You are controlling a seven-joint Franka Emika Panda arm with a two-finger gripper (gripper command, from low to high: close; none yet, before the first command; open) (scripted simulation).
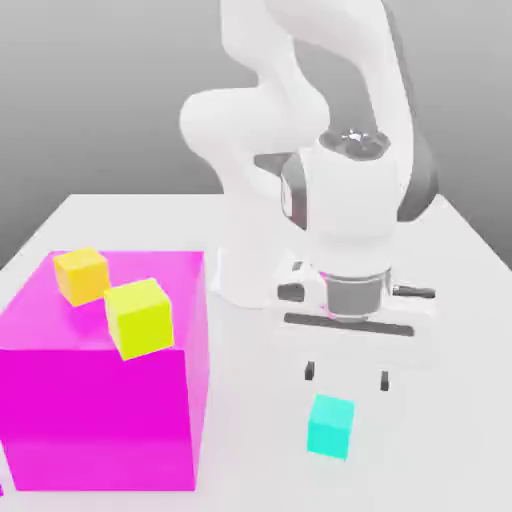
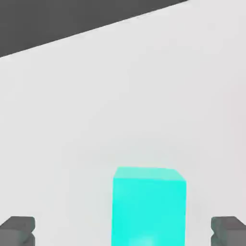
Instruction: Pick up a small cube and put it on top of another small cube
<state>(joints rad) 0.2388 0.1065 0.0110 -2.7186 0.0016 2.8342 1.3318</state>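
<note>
One cyan cube [image 1: 331, 426] sits on your tabletop [image 1: 440, 440]; your gripper [image 1: 346, 375] hangs just above it, jaws spread wide, gripping nothing.

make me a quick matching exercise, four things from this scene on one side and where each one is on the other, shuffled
Things:
1. cyan cube
2. orange-yellow cube
3. gripper
4. magenta block

Places:
A. on the magenta block's top, toward its far edge
B. on the table, at the exterior view's left
C. open, above the cyan cube
D. on the table, below the fingers

Pairs: 1-D, 2-A, 3-C, 4-B
</note>
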